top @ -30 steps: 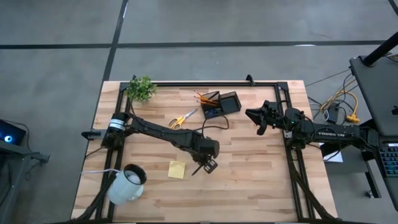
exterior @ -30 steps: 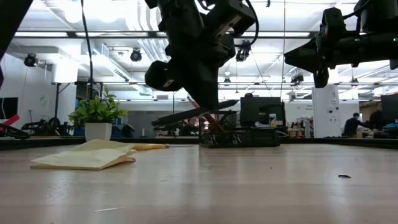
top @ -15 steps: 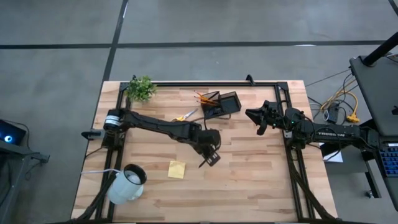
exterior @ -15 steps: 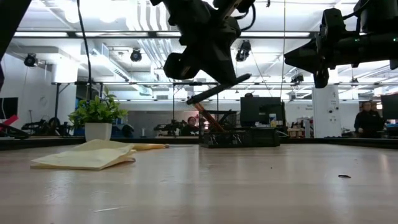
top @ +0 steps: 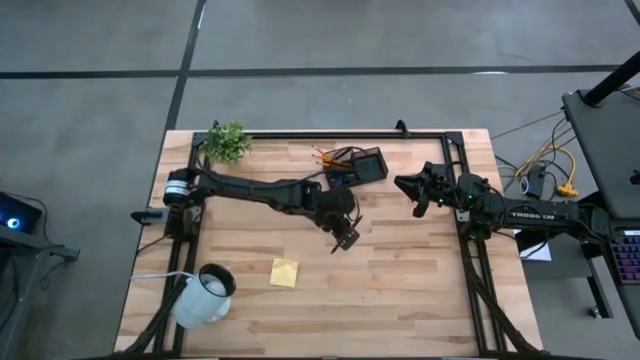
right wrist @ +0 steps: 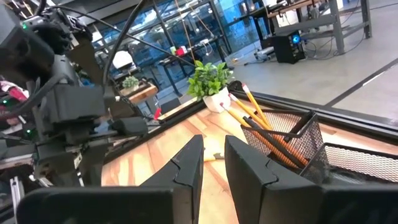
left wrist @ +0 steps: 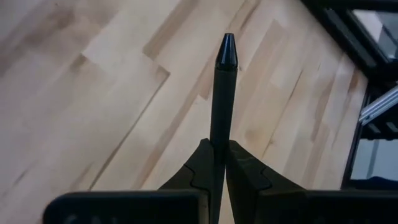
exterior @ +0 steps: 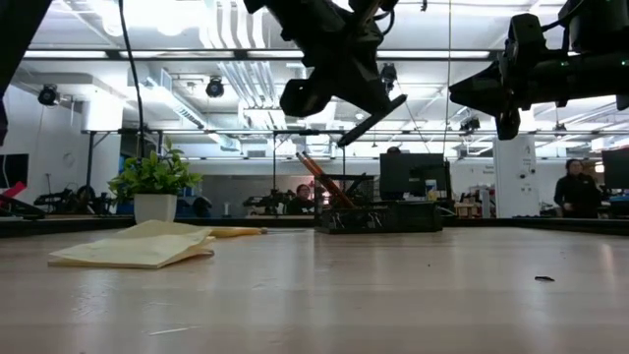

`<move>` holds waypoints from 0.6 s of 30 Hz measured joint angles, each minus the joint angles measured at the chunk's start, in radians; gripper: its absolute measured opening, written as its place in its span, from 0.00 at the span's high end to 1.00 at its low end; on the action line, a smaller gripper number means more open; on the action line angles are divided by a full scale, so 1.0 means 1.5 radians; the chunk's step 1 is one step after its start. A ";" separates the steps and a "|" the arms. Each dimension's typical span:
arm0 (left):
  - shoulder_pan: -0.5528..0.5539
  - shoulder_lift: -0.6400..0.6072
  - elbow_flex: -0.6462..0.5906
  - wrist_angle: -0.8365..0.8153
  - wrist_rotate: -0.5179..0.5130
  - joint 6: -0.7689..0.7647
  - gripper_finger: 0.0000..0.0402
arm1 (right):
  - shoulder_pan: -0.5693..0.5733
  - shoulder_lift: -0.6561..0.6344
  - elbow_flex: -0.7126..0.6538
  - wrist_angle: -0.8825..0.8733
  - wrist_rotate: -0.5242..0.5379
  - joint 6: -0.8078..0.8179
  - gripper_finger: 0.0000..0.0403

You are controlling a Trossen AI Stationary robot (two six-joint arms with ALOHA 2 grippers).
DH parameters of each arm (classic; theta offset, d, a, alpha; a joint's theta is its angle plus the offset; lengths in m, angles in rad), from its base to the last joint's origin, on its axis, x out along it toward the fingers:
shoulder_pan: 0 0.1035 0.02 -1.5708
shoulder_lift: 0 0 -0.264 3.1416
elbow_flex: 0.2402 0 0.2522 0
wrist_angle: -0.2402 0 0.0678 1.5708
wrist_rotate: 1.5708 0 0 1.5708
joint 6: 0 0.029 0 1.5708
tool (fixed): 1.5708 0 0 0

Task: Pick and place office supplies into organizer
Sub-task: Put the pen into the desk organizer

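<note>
**Left end effector carries a dark pen above the bench**

The left end effector [top: 345, 236] is clenched on a dark pen [left wrist: 221, 106], held clear of the bench [top: 420, 300] near its middle; in the low view the pen slants in the air. The organizer [top: 356, 167] stands at about twelve o'clock from it, near the far edge, with orange pencils [top: 326, 156] leaning in one compartment. The yellow sticky-note pad [top: 284, 272] lies toward seven o'clock. The right end effector [top: 404, 184] waits raised at three o'clock of the organizer, fingers slightly parted, grasping nothing.
</note>
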 joint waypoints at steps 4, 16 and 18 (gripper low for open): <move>0.010 -0.006 0.001 0.014 0.000 0.015 0.99 | 0.000 0.000 0.000 0.000 0.000 0.000 0.86; 0.044 -0.007 0.000 0.082 0.001 0.030 0.99 | 0.000 0.000 0.000 -0.003 0.000 -0.001 0.86; 0.049 -0.007 0.001 0.092 0.001 0.031 0.99 | 0.000 0.000 0.000 -0.003 0.000 -0.001 0.86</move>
